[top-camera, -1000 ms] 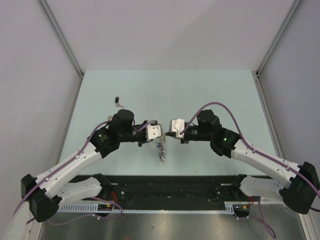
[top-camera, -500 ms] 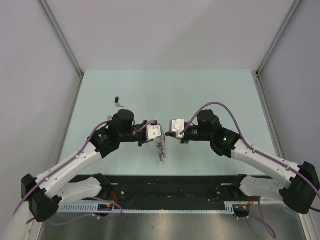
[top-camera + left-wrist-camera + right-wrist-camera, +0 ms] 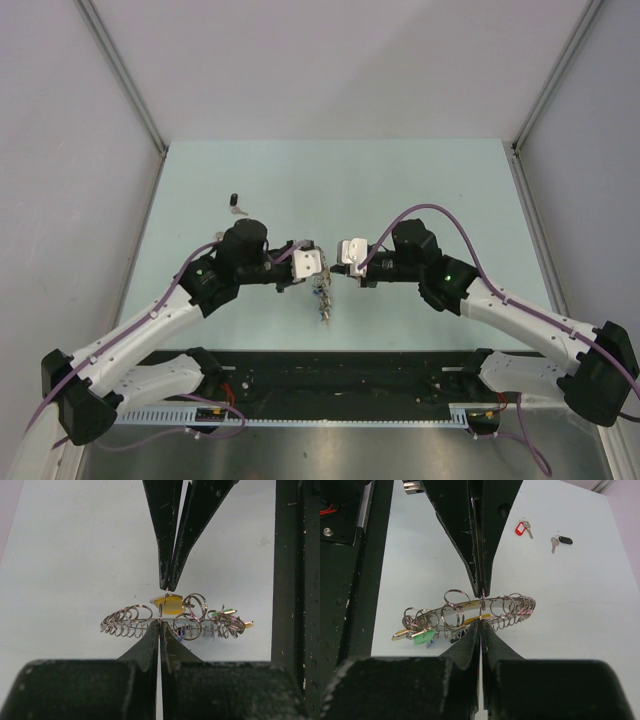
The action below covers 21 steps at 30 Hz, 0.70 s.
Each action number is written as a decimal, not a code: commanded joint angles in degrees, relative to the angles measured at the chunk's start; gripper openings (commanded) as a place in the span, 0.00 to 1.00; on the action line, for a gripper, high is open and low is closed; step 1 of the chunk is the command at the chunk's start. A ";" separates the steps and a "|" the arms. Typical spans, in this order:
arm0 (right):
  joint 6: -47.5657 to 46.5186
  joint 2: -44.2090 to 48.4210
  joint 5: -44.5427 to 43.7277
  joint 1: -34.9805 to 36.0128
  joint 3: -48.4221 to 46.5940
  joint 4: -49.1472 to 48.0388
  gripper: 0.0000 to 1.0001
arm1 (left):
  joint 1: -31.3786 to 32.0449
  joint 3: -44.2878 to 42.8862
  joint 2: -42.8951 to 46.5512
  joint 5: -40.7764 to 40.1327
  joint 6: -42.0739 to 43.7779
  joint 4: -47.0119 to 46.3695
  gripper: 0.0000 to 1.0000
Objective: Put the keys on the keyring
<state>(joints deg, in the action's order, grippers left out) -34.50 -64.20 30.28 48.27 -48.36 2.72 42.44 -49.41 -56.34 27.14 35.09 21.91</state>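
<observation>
The keyring (image 3: 145, 622) hangs edge-on between my two grippers, above the table; it also shows in the right wrist view (image 3: 455, 611) and the top view (image 3: 322, 297). My left gripper (image 3: 160, 623) is shut on its metal band. My right gripper (image 3: 480, 621) is shut on the small loop of the yellow key (image 3: 166, 603), tip to tip with the left gripper (image 3: 320, 268). The right gripper (image 3: 337, 262) nearly touches it in the top view. The red key (image 3: 521, 528) and the black key (image 3: 564, 540) lie on the table beyond. The black key shows in the top view (image 3: 235, 203).
Green (image 3: 422, 638) and orange (image 3: 400, 636) tags hang at one end of the ring. A black rail (image 3: 292, 580) runs along the table's near edge. Grey walls close the table at the back and sides.
My right gripper has stayed about where it was, close to the left gripper. The keyring and left arm stay about where they were.
</observation>
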 commanded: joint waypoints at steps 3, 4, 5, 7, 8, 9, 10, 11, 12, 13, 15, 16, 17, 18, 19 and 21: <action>0.40 1.19 -1.19 0.16 -2.44 -1.23 0.00 | 0.37 -0.07 2.11 0.02 1.29 -3.72 0.01; 0.40 1.45 -1.36 0.16 -2.44 -1.05 0.00 | 0.45 -0.07 1.93 -0.06 1.30 -3.72 0.00; 0.40 1.62 -1.45 0.07 -2.53 -0.88 0.00 | 0.46 -0.07 1.93 -0.15 1.21 -3.72 0.00; 0.40 2.15 -1.45 -0.02 -2.44 -0.70 0.00 | 0.37 -0.08 1.84 -0.07 1.29 -3.72 0.00; 0.40 2.24 -1.45 -0.02 -2.53 -0.61 0.00 | 0.37 -0.07 1.84 -0.07 1.30 -3.63 0.00; 0.40 2.24 -1.45 -0.02 -2.44 -0.61 0.00 | 0.37 -0.16 1.76 -0.07 1.30 -3.63 0.00; 0.40 2.24 -1.37 -0.02 -2.44 -0.61 0.00 | 0.45 -0.16 1.93 -0.15 1.30 -3.72 0.00; 0.40 2.15 -1.37 0.07 -2.53 -0.70 0.00 | 0.37 -0.16 1.84 -0.15 1.30 -3.63 0.00; 0.40 1.98 -1.45 -0.02 -2.44 -0.70 0.00 | 0.37 -0.16 1.84 -0.15 1.30 -3.63 0.00; 0.40 1.89 -1.45 -0.11 -2.53 -0.70 0.00 | 0.37 -0.08 1.93 -0.15 1.30 -3.54 0.00; 0.49 1.63 -1.37 -0.11 -2.53 -0.87 0.00 | 0.37 -0.16 1.93 -0.15 1.21 -3.63 0.00; 0.49 1.45 -1.11 -0.11 -2.53 -0.96 0.00 | 0.37 -0.16 1.84 -0.07 1.29 -3.63 0.00; 0.57 1.36 -1.02 -0.11 -2.44 -1.14 0.00 | 0.37 -0.16 1.93 -0.07 1.21 -3.63 0.00; 0.58 1.28 -0.93 -0.11 -2.44 -1.23 0.00 | 0.45 -0.08 1.84 0.02 1.21 -3.72 0.00; 0.58 1.01 -0.84 -0.11 -2.53 -1.40 0.00 | 0.46 -0.07 2.02 0.11 1.21 -3.63 0.01; 0.66 0.75 -0.84 -0.02 -2.53 -1.40 0.00 | 0.46 -0.08 1.84 0.29 1.12 -3.72 0.00</action>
<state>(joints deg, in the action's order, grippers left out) -34.48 -63.29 29.32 48.25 -48.36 2.90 42.48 -49.39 -56.12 26.65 35.09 21.91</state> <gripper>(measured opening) 0.009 0.006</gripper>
